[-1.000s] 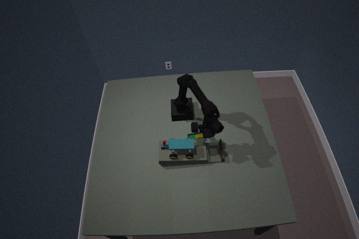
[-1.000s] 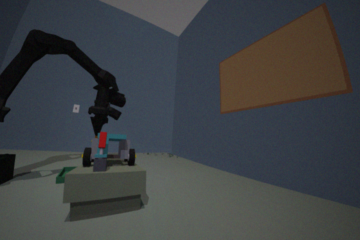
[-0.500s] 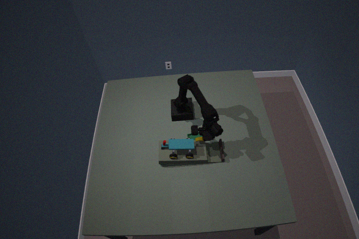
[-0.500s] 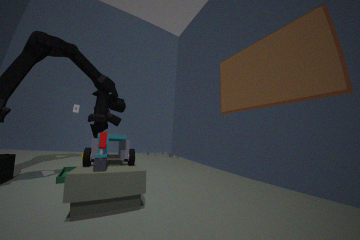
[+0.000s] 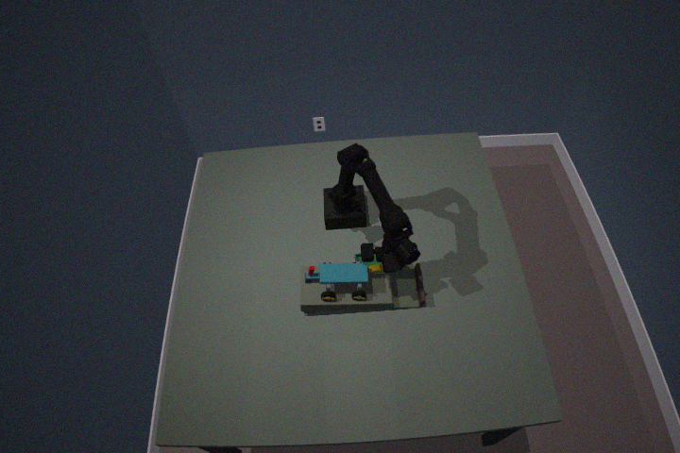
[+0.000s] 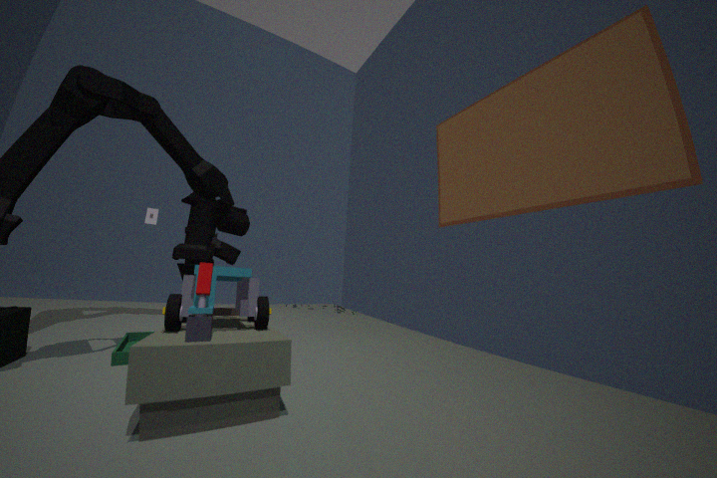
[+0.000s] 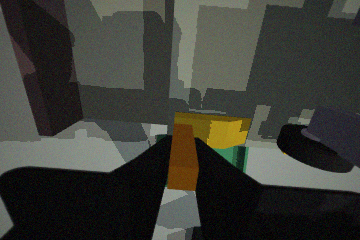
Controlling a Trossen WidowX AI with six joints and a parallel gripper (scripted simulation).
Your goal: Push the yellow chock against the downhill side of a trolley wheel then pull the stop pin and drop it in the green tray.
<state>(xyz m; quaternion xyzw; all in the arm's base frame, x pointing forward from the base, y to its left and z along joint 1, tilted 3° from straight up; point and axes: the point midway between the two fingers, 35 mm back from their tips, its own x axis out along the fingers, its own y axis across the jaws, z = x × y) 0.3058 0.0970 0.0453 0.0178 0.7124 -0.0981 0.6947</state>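
The black parallel-jaw gripper (image 7: 182, 165) is closed narrowly on the orange bar handle (image 7: 182, 156) of the yellow wedge-shaped chock (image 7: 219, 131), so the chock is held, low and just off the downhill end of the small trolley with the cyan flat deck (image 5: 343, 273). In the wrist view a black trolley wheel (image 7: 313, 148) lies to the right of the chock and apart from it; whether the chock's rubber base already touches the pale grey ramp block (image 5: 346, 300) cannot be told. To do this step well, the chock probably ought to be set flat on the ramp first and then slid uphill along the ramp's line, slowly, until its sloped face meets the downhill side of that wheel; a firm shove risks nudging the trolley against the red-headed stop pin (image 6: 203, 278), which sits in place at the trolley's uphill end. The grip is best released only once the wedge sits snug, with the lift going straight up so the handle is not dragged back. The green shallow tray (image 6: 129, 346) lies on the desk (image 5: 277, 374) beside the ramp, on the arm's side of the trolley. The black arm (image 5: 381, 205) reaches out from its base over the desk, elbow high, wrist bent steeply down beyond the trolley's downhill end.
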